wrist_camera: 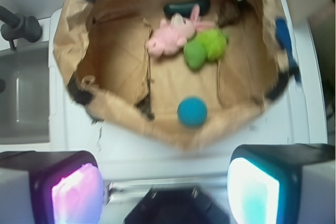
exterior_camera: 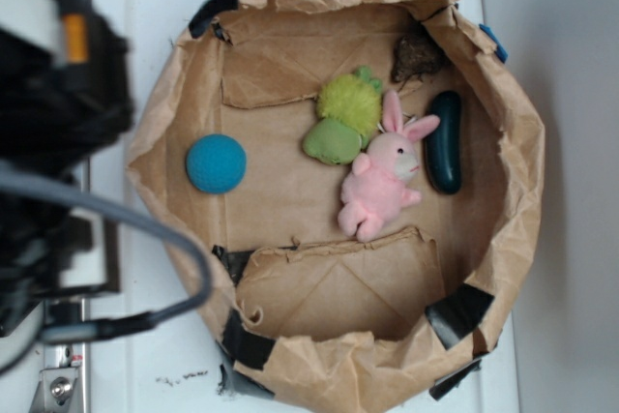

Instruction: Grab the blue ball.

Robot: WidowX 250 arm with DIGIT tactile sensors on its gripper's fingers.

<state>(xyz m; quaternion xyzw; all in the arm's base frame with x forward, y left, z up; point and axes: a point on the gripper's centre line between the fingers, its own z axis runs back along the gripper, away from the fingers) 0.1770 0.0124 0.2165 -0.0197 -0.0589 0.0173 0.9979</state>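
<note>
Your blue ball (exterior_camera: 216,163) sits alone at the left of the exterior frame, on the floor of the brown paper bag (exterior_camera: 522,191) that has been cut down into a shallow basin, just beside the bag's left wall and well apart from the other toys. In the wrist view it shows at lower centre, close to the near rim. The green plush (exterior_camera: 343,121), the pink bunny (exterior_camera: 382,181) and the dark green cucumber toy (exterior_camera: 446,141) cluster toward the right of centre, so nothing crowds your target. The gripper (wrist_camera: 168,190) hangs outside the bag, its two pads spread wide at the lower corners of the wrist frame with nothing between them. Judging by its matte, finely dimpled skin, the ball is probably light and somewhat yielding, with enough texture to resist slipping, but being round it may roll if you nudge it off centre. Come straight down over it and close across its widest part, one pad on each side, and mind the paper wall beside it, which could catch a finger or crumple inward
</note>
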